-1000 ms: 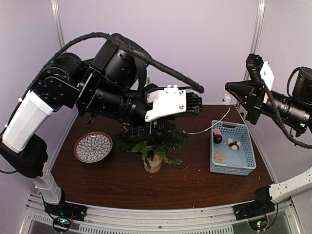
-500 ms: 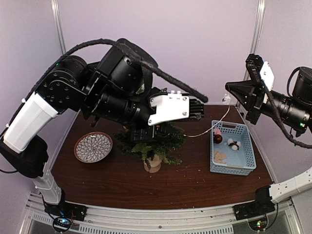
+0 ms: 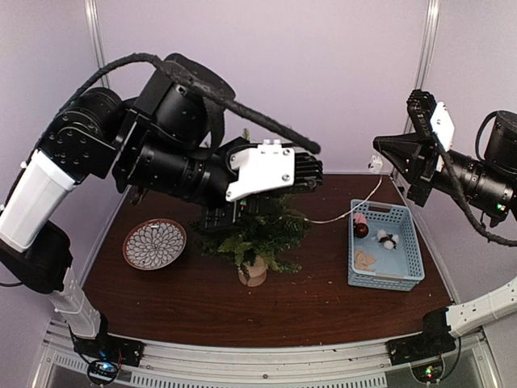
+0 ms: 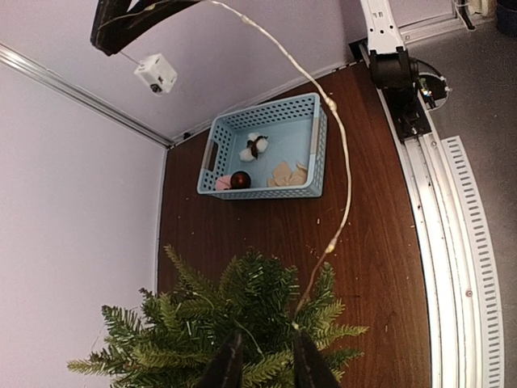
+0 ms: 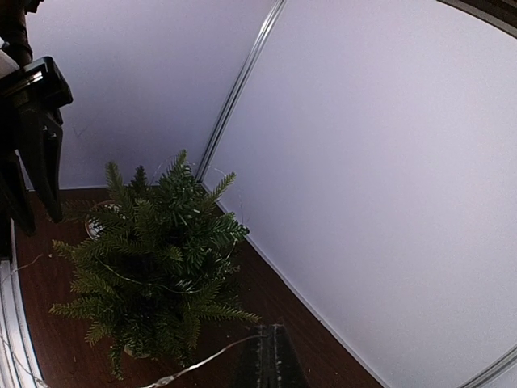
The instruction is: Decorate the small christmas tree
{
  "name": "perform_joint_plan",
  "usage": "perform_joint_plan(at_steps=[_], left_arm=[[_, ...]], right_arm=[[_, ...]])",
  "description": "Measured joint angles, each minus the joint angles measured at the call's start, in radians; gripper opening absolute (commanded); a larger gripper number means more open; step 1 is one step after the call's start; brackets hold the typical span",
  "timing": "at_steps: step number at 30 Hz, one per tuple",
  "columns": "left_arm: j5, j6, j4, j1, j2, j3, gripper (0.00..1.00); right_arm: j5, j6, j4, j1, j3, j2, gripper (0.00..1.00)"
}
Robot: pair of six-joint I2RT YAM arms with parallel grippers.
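The small christmas tree (image 3: 266, 236) stands mid-table on its pale stump (image 3: 253, 273); it also shows as the tree (image 4: 218, 323) and the tree (image 5: 149, 259) in the wrist views. My left gripper (image 4: 262, 365) sits low over the top of the tree, jaws apart with fir needles between them. A thin light string (image 4: 343, 153) runs from the branches beside one finger (image 4: 311, 368) up to my right gripper (image 4: 129, 20). My right gripper (image 5: 271, 360) is shut on the string (image 5: 202, 364), high at the right (image 3: 378, 147). A small white box (image 4: 156, 73) hangs under it.
A blue basket (image 3: 386, 283) at the right holds a dark red ball (image 3: 361, 229), a white cotton piece (image 3: 386, 239) and pale wooden shapes (image 3: 365, 259). A patterned plate (image 3: 154, 242) lies left of the tree. The left arm's bulk hangs over the table's back left.
The left wrist has shifted only a little over the tree. The right arm and the string's raised end have stayed put.
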Motion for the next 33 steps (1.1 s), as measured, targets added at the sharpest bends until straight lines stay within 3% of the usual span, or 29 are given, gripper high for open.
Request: perform_joint_plan(at_steps=[6, 10, 33], left_arm=[[0.023, 0.005, 0.003, 0.0, 0.055, 0.016, 0.17], [0.027, 0.014, 0.01, 0.0, 0.082, 0.016, 0.0], [0.019, 0.13, 0.265, 0.03, 0.219, 0.016, 0.0]], right_arm=[[0.0, 0.0, 0.0, 0.0, 0.002, 0.0, 0.0], [0.0, 0.0, 0.0, 0.0, 0.003, 0.001, 0.0], [0.06, 0.003, 0.003, 0.0, 0.001, -0.023, 0.0]])
